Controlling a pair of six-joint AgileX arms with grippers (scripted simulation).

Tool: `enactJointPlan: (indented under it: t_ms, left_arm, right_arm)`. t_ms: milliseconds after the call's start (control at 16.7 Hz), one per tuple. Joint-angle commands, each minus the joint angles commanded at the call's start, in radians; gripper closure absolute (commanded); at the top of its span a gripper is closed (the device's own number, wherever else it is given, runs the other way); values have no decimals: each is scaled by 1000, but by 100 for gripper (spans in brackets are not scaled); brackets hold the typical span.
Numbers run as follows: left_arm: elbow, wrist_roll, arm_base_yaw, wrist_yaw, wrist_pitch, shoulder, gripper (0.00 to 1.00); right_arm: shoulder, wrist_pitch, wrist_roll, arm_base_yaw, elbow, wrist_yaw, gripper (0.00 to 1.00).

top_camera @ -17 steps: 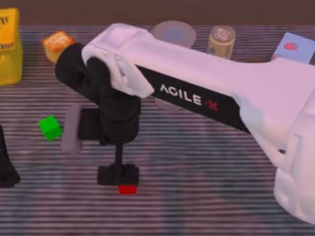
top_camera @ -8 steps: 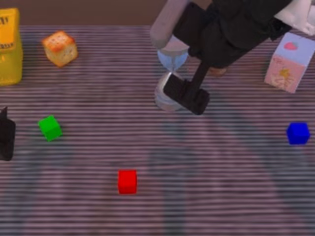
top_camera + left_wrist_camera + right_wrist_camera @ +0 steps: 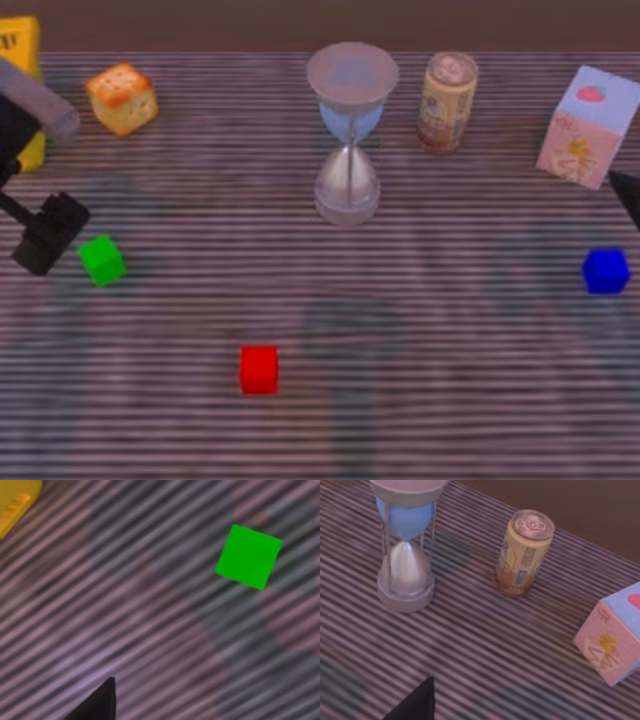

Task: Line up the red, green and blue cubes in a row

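Note:
The green cube [image 3: 102, 260] sits at the left of the table, the red cube [image 3: 259, 369] lies nearer the front, left of the middle, and the blue cube [image 3: 606, 271] rests far right. My left gripper [image 3: 45, 235] hovers just left of the green cube, apart from it. In the left wrist view the green cube [image 3: 249, 556] lies off to one side of a single dark fingertip [image 3: 104, 702], with bare table across the wide gap, so it is open. My right gripper [image 3: 628, 195] shows only as a dark tip at the right edge, above the blue cube, open and holding nothing.
An hourglass [image 3: 350, 130] stands at the back middle with a can [image 3: 448, 100] beside it. A pink carton [image 3: 588, 125] is at the back right. An orange speckled cube [image 3: 121, 97] and a yellow box [image 3: 22, 60] stand at the back left.
My right arm has let go of the red cube and pulled back across the table to the right edge. My left gripper has come in from the left edge towards the green cube.

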Motion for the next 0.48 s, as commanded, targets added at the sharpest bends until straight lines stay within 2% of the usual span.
enactJointPlan:
  t_ms: [240, 480]
  left_arm:
    - [248, 132, -15, 0, -168, 319, 0]
    - [440, 228, -26, 2, -282, 556, 0]
  right_arm:
    - [-399, 208, 100, -140, -397, 19, 0]
    - [-691, 374, 174, -239, -674, 44, 0]
